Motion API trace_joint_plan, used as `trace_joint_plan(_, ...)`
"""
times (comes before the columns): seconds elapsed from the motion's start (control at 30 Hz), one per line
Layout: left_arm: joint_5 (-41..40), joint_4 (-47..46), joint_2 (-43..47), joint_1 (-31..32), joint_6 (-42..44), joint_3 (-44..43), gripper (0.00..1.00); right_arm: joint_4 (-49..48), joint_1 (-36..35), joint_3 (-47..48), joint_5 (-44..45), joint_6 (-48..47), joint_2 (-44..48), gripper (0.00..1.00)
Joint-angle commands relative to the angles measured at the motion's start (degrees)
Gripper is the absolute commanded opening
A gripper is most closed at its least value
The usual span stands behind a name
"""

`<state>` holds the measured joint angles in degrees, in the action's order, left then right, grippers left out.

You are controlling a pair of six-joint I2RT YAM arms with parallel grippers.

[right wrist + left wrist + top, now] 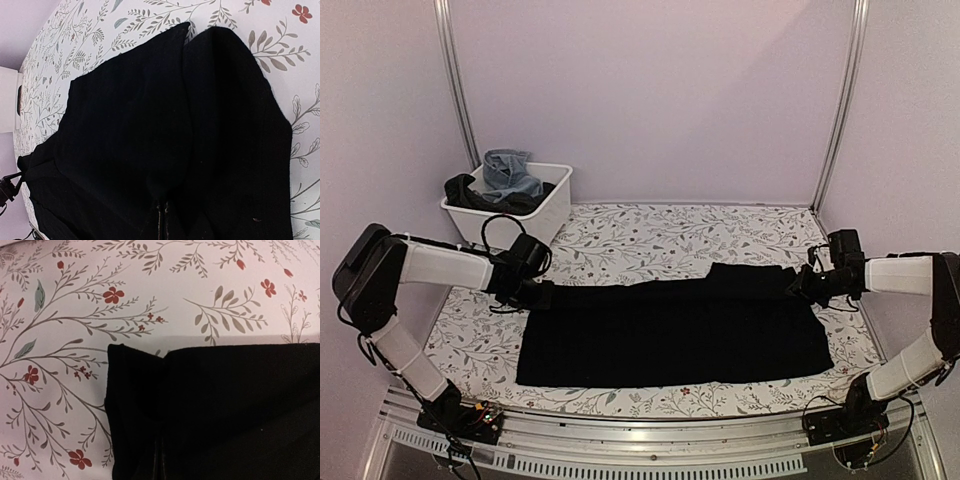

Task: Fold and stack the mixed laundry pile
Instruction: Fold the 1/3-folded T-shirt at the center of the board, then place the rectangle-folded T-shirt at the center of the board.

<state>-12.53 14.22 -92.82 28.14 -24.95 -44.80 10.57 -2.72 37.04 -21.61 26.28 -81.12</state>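
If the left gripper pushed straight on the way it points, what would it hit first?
Probably the floral table cover, just beyond the edge of black cloth the left gripper pinches; depth unclear.

Tips of left tool [538, 293] and right tool [798, 287] (wrist views) lost in black cloth [670, 335]

Robot test cell in lab, not home. Evidence:
- plain pale lilac wall panels [650, 90] on three sides
- bare aluminium profile posts [455, 80] at rear corners
- slotted aluminium rail [650, 437] along near edge, two white-and-black robot arms bolted there: left arm [440, 265], right arm [900, 275]
- exposed black cables [500, 225] looping off arms

Domestic props on top:
- floral-print table cover [650, 235]
- white plastic bin [552, 205] of crumpled garments [510, 175]
- large plain black cloth [670, 335] spread flat
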Motion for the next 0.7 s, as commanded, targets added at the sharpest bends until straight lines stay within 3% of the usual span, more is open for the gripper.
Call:
trace_joint_plan(0.0,-1.7,3.0,2.8,0.3,-0.4,-0.5,0.00,1.0,0.4,3.0,0.8,0.5,0.9,0.00)
trace_joint_plan(0.2,-1.7,4.9,6.7,0.2,-1.2,0.2,0.00,3.5,0.7,3.3,1.7,-0.2,3.6,0.00)
trace_joint_plan(0.37,0.2,4.8,3.9,0.2,-2.5,1.5,0.00,-0.1,0.7,-0.5,-1.3,0.7,1.0,0.01)
trace_joint_plan(0.43,0.3,6.0,2.8,0.2,-3.5,1.3,0.01,-0.6,0.7,-1.5,-2.5,1.4,0.1,0.14)
trace_joint_plan(0.47,0.2,6.5,2.9,0.2,-3.9,1.3,0.08,-0.5,0.7,-1.9,-2.6,1.6,0.0,0.27)
trace_joint_plan(0.53,0.2,6.6,5.4,0.2,-4.4,1.6,0.21,-0.2,0.7,-2.1,-2.1,2.0,2.0,0.44)
trace_joint_plan(0.6,0.2,6.6,8.7,0.1,-4.6,1.3,0.31,0.9,0.7,-0.4,-0.7,1.8,4.4,0.52)
trace_joint_plan(0.67,1.0,6.1,11.5,-0.1,-4.1,0.3,0.38,2.6,0.7,2.1,0.3,0.0,5.8,0.54)
